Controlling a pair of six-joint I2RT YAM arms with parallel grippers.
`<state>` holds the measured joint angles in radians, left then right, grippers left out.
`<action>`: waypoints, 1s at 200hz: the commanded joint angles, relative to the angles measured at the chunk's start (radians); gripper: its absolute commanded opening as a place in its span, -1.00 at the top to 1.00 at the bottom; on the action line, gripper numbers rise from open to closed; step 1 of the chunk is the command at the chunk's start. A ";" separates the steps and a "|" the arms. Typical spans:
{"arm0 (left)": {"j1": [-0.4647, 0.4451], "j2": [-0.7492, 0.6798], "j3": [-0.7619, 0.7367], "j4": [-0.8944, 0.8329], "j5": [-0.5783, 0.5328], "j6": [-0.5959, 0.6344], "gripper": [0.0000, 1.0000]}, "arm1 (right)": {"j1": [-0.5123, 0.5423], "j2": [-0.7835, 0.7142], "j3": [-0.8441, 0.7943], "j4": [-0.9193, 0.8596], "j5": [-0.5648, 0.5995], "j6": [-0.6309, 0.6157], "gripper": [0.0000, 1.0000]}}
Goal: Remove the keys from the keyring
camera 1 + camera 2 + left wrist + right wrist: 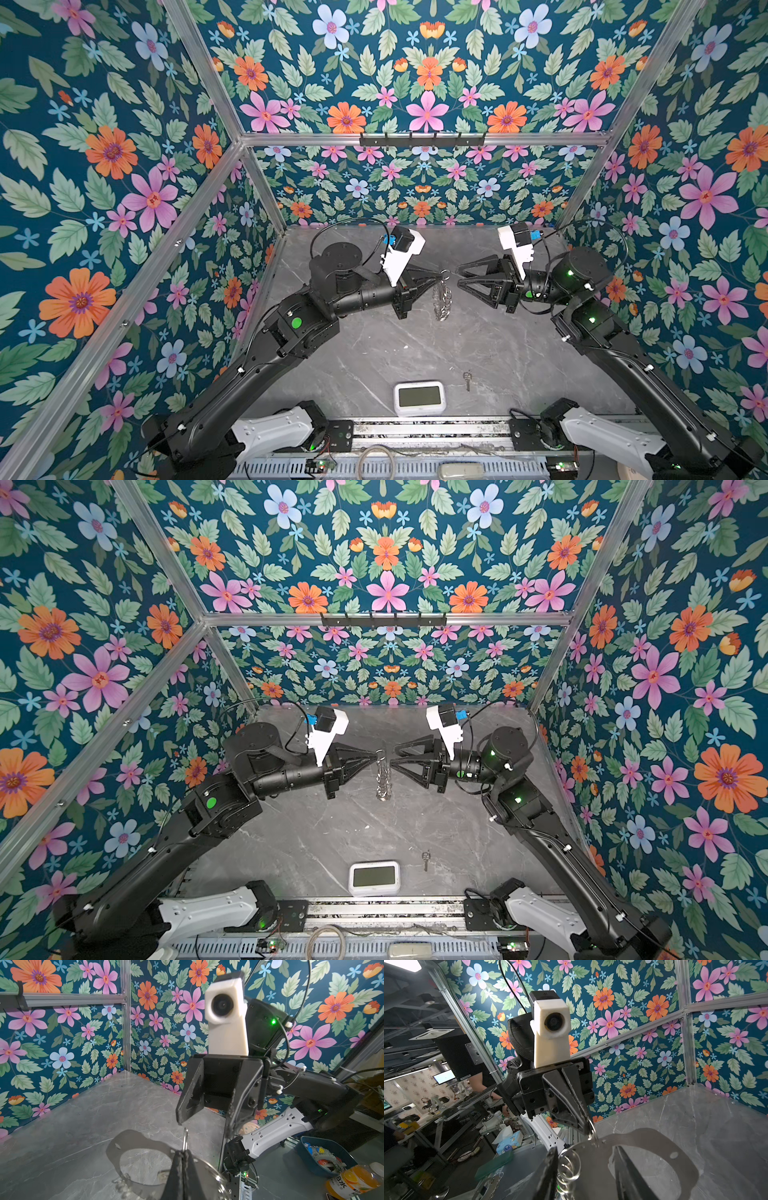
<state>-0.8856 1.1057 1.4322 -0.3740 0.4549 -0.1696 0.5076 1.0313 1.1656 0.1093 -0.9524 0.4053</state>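
Observation:
The keyring (442, 297) (383, 777), a translucent grey C-shaped plate edged with small silver rings, hangs above the table between both arms. My left gripper (438, 275) (376, 756) is shut on a split ring (185, 1138) at the plate's top; in the left wrist view its closed fingers (184, 1155) pinch that ring over the plate (133, 1140). My right gripper (459, 276) (586, 1165) stands open facing it, with its fingertips just short of the plate. One slim silver key (468, 380) (425, 860) lies on the table near the front.
A white rectangular clock (419, 398) (374, 878) sits at the table's front edge, left of the key. A black hook rail (422, 139) runs along the back wall. Beyond the table edge are a blue bin (324, 1155) and an orange bottle (353, 1180).

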 commanded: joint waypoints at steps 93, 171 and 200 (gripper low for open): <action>-0.001 0.052 0.111 -0.142 0.012 -0.013 1.00 | -0.003 0.153 0.197 -0.298 -0.158 -0.241 0.40; -0.001 0.054 0.112 -0.130 0.018 -0.024 1.00 | -0.003 0.164 0.191 -0.264 -0.168 -0.209 1.00; -0.001 0.032 0.089 -0.097 -0.020 -0.045 0.53 | -0.003 0.148 0.146 -0.157 -0.151 -0.150 1.00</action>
<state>-0.8875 1.1580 1.5352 -0.5396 0.4603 -0.1905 0.5037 1.1927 1.3350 -0.1463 -1.1137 0.2081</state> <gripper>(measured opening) 0.059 0.063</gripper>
